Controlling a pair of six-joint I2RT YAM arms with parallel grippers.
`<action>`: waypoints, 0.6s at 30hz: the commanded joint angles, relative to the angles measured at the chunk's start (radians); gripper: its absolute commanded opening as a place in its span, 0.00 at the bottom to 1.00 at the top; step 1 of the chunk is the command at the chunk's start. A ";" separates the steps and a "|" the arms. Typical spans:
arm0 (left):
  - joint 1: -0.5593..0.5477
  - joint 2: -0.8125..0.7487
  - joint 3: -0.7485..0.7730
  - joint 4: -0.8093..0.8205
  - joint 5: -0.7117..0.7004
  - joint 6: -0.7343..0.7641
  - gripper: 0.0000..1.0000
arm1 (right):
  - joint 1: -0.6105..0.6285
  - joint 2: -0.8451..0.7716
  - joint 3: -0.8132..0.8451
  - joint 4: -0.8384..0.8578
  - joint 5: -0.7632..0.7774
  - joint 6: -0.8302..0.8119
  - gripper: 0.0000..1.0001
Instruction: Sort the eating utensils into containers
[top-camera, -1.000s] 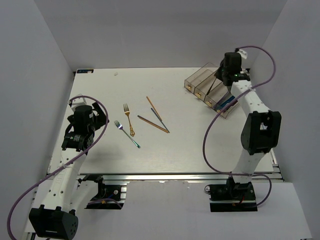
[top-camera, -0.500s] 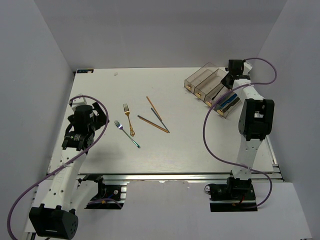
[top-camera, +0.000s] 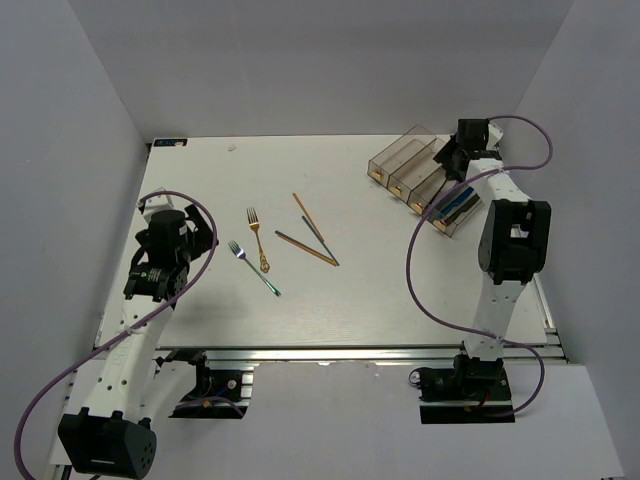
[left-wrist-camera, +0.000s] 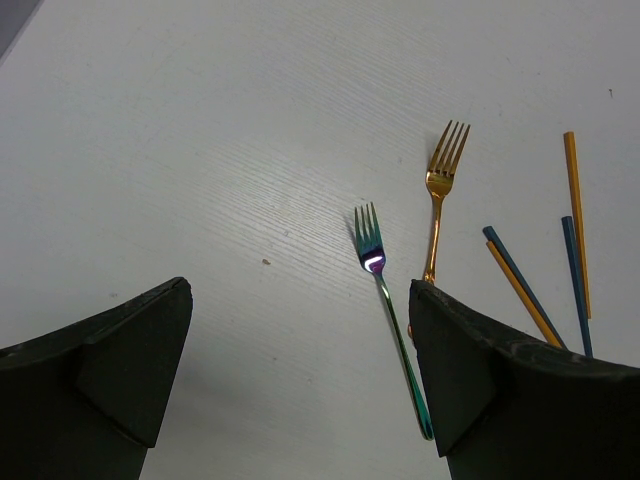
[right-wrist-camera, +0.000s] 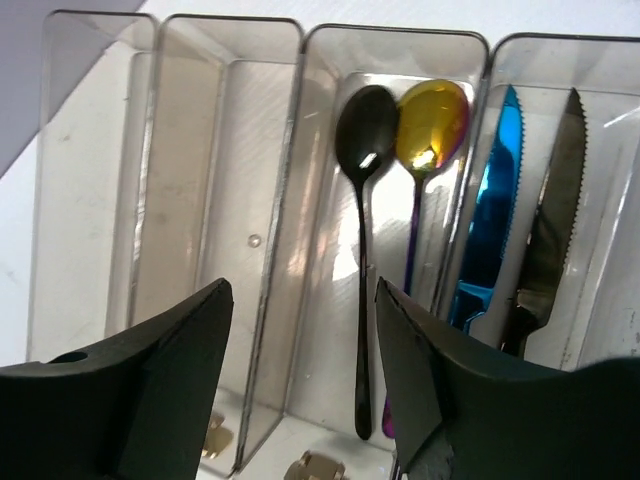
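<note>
The containers (top-camera: 408, 170), a row of joined smoky clear bins, stand at the back right. In the right wrist view the third bin holds a black spoon (right-wrist-camera: 362, 260) and a purple spoon (right-wrist-camera: 430, 140) with a gold bowl. The fourth bin holds a blue knife (right-wrist-camera: 492, 215) and a black knife (right-wrist-camera: 552, 235). My right gripper (right-wrist-camera: 302, 300) hangs open just above the bins with nothing between its fingers. A gold fork (left-wrist-camera: 438, 190), a silver-teal fork (left-wrist-camera: 388, 310) and thin chopsticks (left-wrist-camera: 577, 215) lie on the table. My left gripper (left-wrist-camera: 300, 300) hovers open to the left of the forks.
The two left bins (right-wrist-camera: 215, 180) show nothing inside. Grey walls enclose the white table (top-camera: 330, 300) on three sides. The right arm's purple cable (top-camera: 420, 260) loops over the table's right part.
The right arm has swung down and back over the bins, and its jaws have gone from shut to open. The left arm and the cutlery on the table have not moved.
</note>
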 joint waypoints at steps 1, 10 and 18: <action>-0.002 -0.004 0.008 0.001 0.001 -0.001 0.98 | 0.003 -0.119 0.038 0.034 -0.125 -0.031 0.65; -0.002 0.009 0.013 -0.005 -0.022 -0.005 0.98 | 0.301 -0.167 0.009 -0.035 -0.376 -0.407 0.65; -0.002 0.029 0.014 -0.008 -0.020 -0.005 0.98 | 0.631 -0.019 0.091 -0.088 -0.210 -0.584 0.62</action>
